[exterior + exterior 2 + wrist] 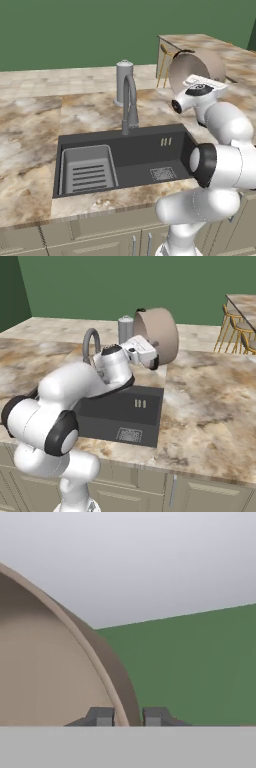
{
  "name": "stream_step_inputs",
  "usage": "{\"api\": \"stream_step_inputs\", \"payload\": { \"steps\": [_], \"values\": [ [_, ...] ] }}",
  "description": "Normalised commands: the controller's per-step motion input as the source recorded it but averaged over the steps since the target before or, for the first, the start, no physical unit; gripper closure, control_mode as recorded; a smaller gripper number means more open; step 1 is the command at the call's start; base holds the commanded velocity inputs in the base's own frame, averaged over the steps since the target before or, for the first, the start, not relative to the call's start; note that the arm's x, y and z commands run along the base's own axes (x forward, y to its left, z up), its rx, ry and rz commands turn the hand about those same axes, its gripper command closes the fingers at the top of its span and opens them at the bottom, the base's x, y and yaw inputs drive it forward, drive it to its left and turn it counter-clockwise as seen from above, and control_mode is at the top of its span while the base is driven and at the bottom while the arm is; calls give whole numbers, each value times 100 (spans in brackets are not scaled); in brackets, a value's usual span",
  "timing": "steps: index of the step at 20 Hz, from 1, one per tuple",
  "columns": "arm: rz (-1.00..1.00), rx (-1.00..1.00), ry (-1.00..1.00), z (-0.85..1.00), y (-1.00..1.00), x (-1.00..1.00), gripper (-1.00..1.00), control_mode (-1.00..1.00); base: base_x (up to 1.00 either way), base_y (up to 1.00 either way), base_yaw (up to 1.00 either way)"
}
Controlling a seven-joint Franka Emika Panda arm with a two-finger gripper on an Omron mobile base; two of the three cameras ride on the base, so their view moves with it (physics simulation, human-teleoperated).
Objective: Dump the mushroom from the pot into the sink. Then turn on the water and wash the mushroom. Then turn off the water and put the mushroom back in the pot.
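At upper right of the left base view, gripper [127,717] clamps the tipped pot [192,67] by its rim; pot's interior partly cut off.

The pot [192,70] — round, squat, grey-brown — is held aloft, tipped on its side above the counter just beyond the sink's back right corner, its tan inside [45,677] turned toward the basin. The sink [130,155], a dark recessed rectangle, is set near the counter's front edge — a grey ribbed tray at its left end, a square drain grate at front right. The mushroom cannot be made out.
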Motion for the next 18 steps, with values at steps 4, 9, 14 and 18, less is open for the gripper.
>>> {"api": "stream_step_inputs", "payload": {
  "steps": [4,9,14,18],
  "values": [
    [0,-27,0,-2,18,5,100,-100,0,0,0],
    [-1,-22,-6,0,2,0,100,-100,0,0,0],
    [-5,-17,-13,0,0,0,100,-100,0,0,0],
    [-10,-17,-13,3,12,0,100,-100,0,0,0]
  ]
}}
